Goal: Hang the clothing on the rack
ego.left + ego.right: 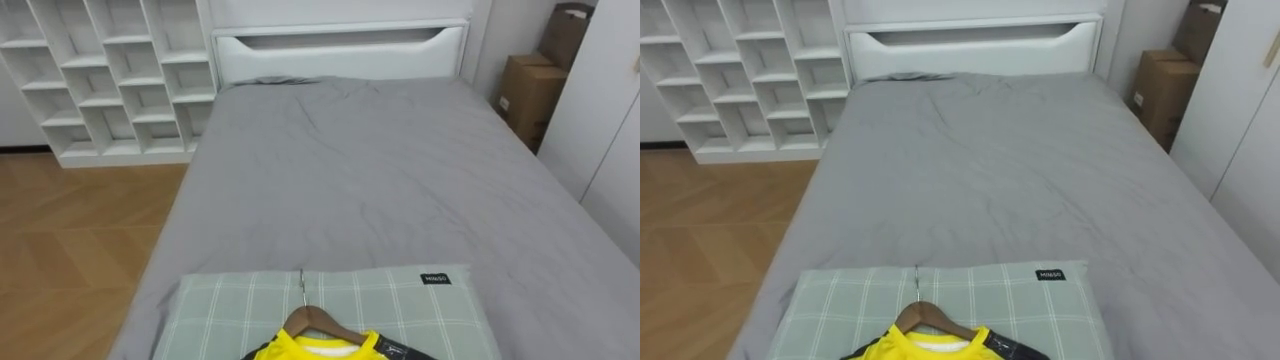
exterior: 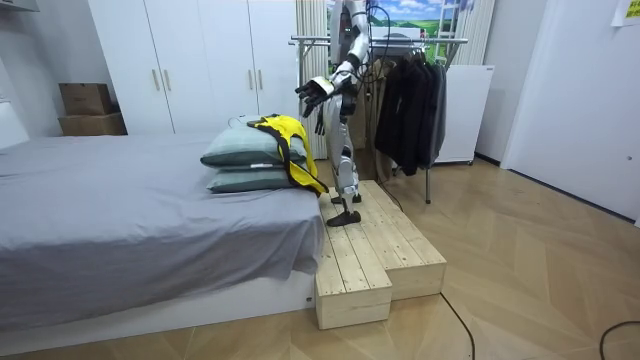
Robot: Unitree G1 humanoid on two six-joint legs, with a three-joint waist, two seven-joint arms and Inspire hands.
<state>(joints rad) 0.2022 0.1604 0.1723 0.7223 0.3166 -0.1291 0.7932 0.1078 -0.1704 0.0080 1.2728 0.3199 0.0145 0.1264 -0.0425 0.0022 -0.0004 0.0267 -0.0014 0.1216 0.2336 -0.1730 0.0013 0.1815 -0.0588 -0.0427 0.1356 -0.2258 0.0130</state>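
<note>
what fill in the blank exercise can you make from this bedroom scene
The yellow shirt sits on a wooden ____.
It lies on a green checked pillow on the grey ____.
Behind the robot, dark clothes hang on a metal ____.
Missing: hanger; bed; rack.

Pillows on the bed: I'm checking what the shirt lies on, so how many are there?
2, stacked at the end of the bed nearest the robot: the upper pillow under the yellow shirt, the lower pillow beneath it. No third hides behind them.
</note>
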